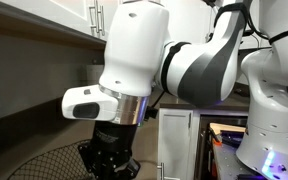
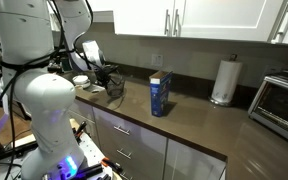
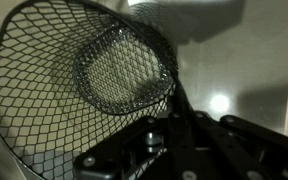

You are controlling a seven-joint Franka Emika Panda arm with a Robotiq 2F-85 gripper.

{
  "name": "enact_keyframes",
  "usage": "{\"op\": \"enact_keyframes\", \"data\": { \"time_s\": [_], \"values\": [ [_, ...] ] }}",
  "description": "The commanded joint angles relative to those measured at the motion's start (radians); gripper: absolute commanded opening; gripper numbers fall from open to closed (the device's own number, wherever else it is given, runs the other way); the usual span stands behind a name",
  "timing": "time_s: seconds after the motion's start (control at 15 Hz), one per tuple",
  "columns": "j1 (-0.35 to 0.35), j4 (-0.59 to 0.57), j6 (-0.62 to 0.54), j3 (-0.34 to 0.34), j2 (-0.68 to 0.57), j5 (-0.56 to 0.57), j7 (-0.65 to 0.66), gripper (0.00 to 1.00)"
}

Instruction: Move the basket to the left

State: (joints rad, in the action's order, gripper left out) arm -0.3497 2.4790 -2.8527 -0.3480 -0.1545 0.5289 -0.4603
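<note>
While basket (image 3: 84, 95) sits tilted, open mouth toward wrist view | gripper (image 3: 169, 130) looks clamped on its thin rim, the only pinchable edge | tilt likely from one-sided hold; leftward shift pending.

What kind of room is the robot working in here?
Most likely a kitchen. White wall cabinets hang above a dark countertop, and a paper towel roll and a toaster oven stand on it.
</note>
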Motion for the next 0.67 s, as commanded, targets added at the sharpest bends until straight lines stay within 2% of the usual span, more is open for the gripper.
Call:
{"op": "enact_keyframes", "data": {
  "time_s": [0.0, 0.07, 0.2, 0.4, 0.6],
  "values": [
    [-0.019, 0.036, -0.021, -0.004, 0.027, 0.042, 0.005, 0.02],
    [-0.025, 0.042, -0.02, -0.007, 0.032, 0.045, 0.004, 0.02],
    [-0.029, 0.049, -0.016, -0.021, 0.044, 0.032, -0.01, 0.29],
    [-0.034, 0.057, -0.007, -0.044, 0.065, 0.012, -0.03, 0.46],
    [-0.025, 0.061, 0.028, -0.085, 0.084, -0.057, -0.08, 0.66]
  ]
}}
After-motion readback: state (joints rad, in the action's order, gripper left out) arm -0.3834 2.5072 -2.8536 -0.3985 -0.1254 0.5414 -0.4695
